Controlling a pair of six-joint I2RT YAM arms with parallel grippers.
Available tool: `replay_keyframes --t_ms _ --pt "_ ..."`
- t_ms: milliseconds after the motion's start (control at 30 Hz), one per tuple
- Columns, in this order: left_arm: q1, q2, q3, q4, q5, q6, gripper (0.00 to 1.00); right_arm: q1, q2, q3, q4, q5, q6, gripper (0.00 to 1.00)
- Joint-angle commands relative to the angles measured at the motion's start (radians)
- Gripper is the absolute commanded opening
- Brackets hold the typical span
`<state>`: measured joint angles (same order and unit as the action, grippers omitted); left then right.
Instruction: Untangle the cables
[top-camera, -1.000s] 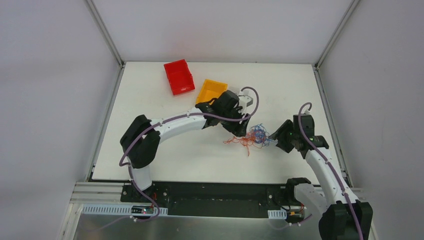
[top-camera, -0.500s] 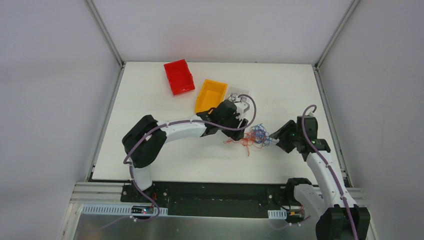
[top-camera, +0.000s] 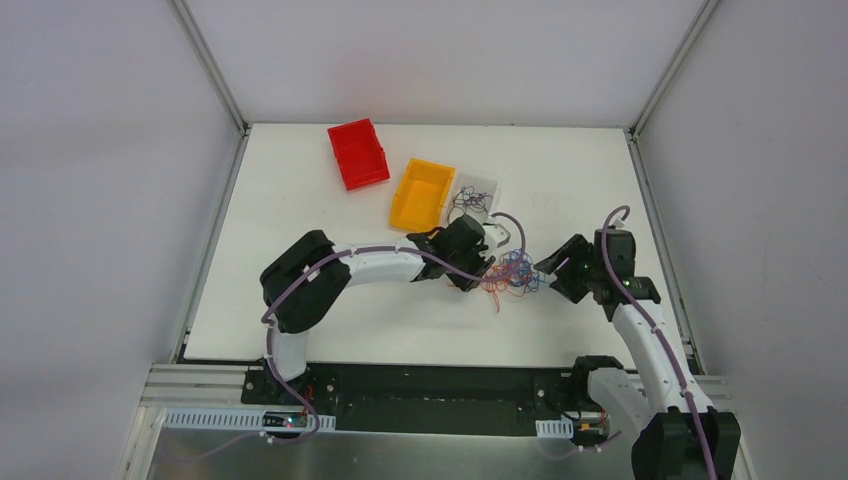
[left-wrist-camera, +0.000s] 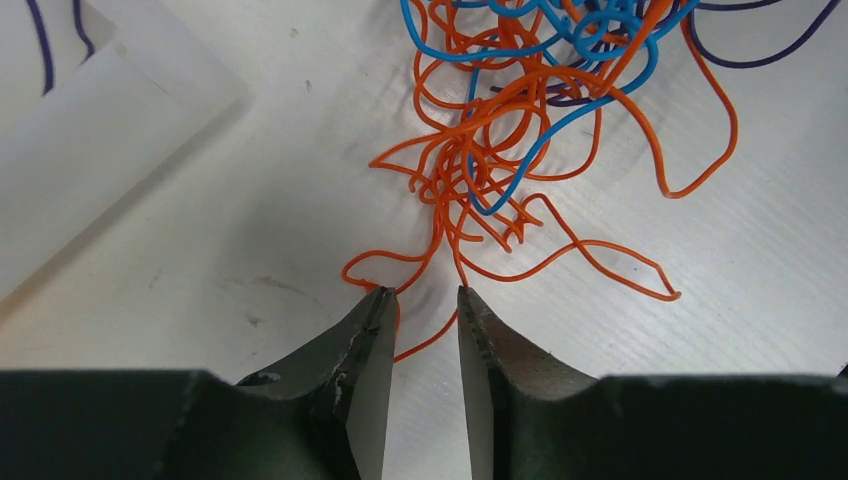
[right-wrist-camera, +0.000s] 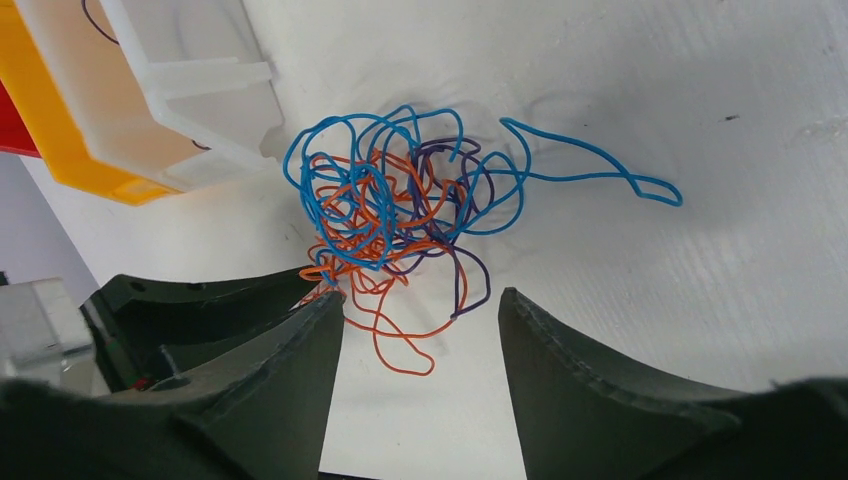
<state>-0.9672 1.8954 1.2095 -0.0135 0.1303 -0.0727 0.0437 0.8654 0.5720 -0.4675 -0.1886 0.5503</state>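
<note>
the cables (top-camera: 510, 272) lie as one small knot of orange, blue and dark purple wire on the table (top-camera: 300, 300), right of centre in the top view, between the two grippers and just below the clear tray (top-camera: 478, 195) and yellow bin (top-camera: 422, 192). the left gripper (left-wrist-camera: 425, 295) sits low at the knot's left edge; its jaws stand a narrow gap apart, not pinched, with a loose orange strand (left-wrist-camera: 428, 341) running through the gap at the bottom centre of the left wrist view. the right gripper (right-wrist-camera: 420, 300) is at the knot's right side with jaws spread wide and nothing held; an orange loop and a purple loop lie between its fingers in the right wrist view, untouched as far as i can tell. the likely step is a pinch on that orange tail and a pull to the left. risks: the wire is thin and could slip from the tips as they close, leaving an empty pinch; the strand loops back into the thick of the knot, so a pull with nothing pinning the far side would probably drag the whole ball along or tighten it rather than free one wire; and the tips look close to the table, so any downward push could scrape it
</note>
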Motion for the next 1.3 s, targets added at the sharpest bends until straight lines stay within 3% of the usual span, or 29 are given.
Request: replay_keyframes --t_ms 0,167,333,467,567,733,967,1133,1233,1267 --pt "-0.004 0.033 0.039 -0.047 0.046 0.027 0.31 0.015 0.042 0.055 0.06 -0.044 -0.026 0.63" --pt "-0.011 0.035 0.021 -0.048 0.012 0.027 0.32 0.106 0.14 0.083 0.103 -0.012 -0.009 0.64" --pt "-0.012 0.014 0.015 -0.055 0.0 0.019 0.0 0.175 0.232 0.098 0.176 0.008 0.026 0.61" --pt "-0.013 -0.023 0.001 -0.059 -0.016 0.006 0.0 0.181 0.294 0.089 0.211 0.04 0.04 0.54" --pt "-0.012 -0.057 -0.017 -0.06 -0.022 0.001 0.0 0.18 0.326 0.076 0.229 0.078 0.044 0.4" --pt "-0.006 -0.136 -0.05 -0.066 -0.066 -0.027 0.0 0.142 0.306 0.075 0.197 0.134 0.047 0.0" --pt "0.081 -0.339 -0.166 -0.076 -0.094 -0.129 0.0 -0.003 0.179 0.062 0.116 0.183 0.026 0.0" --pt "0.113 -0.433 -0.226 -0.082 -0.046 -0.099 0.0 -0.023 0.13 0.058 0.111 0.096 0.014 0.0" --pt "0.101 -0.395 -0.198 -0.078 0.01 -0.091 0.43 -0.024 0.148 0.063 0.113 0.029 0.024 0.0" --pt "0.093 -0.37 -0.179 -0.079 0.013 -0.084 0.52 -0.024 0.155 0.065 0.114 0.015 0.028 0.0"
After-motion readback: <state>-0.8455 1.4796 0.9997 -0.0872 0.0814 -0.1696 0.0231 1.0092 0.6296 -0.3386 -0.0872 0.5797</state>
